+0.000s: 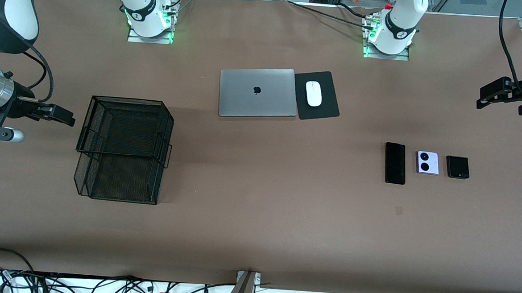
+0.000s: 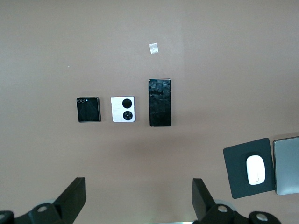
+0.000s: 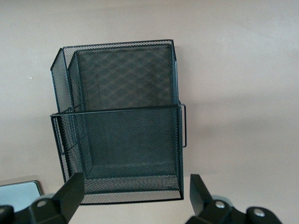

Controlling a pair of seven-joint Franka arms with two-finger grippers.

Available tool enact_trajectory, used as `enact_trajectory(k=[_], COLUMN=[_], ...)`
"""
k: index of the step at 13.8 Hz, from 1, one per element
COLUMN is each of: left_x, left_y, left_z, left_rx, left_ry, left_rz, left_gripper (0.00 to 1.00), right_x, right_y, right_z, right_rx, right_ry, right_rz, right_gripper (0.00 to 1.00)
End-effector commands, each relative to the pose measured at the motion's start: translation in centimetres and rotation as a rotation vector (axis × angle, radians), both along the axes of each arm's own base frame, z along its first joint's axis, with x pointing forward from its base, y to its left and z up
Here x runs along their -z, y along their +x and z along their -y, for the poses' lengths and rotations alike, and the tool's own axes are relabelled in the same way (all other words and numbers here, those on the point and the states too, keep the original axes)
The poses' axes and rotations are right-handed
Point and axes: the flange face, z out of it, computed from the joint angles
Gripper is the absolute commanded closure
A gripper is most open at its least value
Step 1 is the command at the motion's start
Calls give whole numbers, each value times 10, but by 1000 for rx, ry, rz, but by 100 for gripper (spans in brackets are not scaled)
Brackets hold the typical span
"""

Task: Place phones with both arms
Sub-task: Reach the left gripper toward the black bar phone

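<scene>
Three phones lie in a row toward the left arm's end of the table: a long black slab [image 1: 395,163], a squarish lilac-white one with two black circles [image 1: 427,163] and a squarish black one [image 1: 458,167]. The left wrist view shows the slab [image 2: 160,102], the lilac-white phone [image 2: 123,109] and the black square phone [image 2: 88,109]. My left gripper [image 1: 488,95] hangs high over the table's end, apart from the phones, open and empty [image 2: 138,189]. My right gripper [image 1: 61,114] is in the air beside the mesh basket, open and empty [image 3: 135,186].
A black two-tier wire mesh basket [image 1: 131,100] stands toward the right arm's end and fills the right wrist view [image 3: 114,111]. A closed grey laptop [image 1: 257,92] and a white mouse [image 1: 314,93] on a black pad [image 1: 323,110] lie between the bases.
</scene>
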Motion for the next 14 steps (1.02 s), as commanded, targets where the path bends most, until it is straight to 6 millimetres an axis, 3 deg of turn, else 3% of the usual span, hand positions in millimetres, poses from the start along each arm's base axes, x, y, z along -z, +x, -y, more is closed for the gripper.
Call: enact_trajectory(k=[1, 7, 10, 14], left_x=[0, 9, 59, 153], left_y=[-3, -2, 20, 64], left_z=[4, 6, 5, 2], left_rx=[0, 6, 12, 19], left_ry=[-12, -8, -13, -23], left_rz=[-11, -37, -113, -170], left_gripper=[0, 0, 0, 0], right_x=[-5, -5, -5, -5], right_y=[-1, -2, -2, -2], right_z=[0, 1, 1, 0], right_rx=[-7, -6, -6, -3], right_ry=[12, 12, 12, 12], right_rz=[-10, -20, -20, -20], right_gripper=[0, 0, 0, 0])
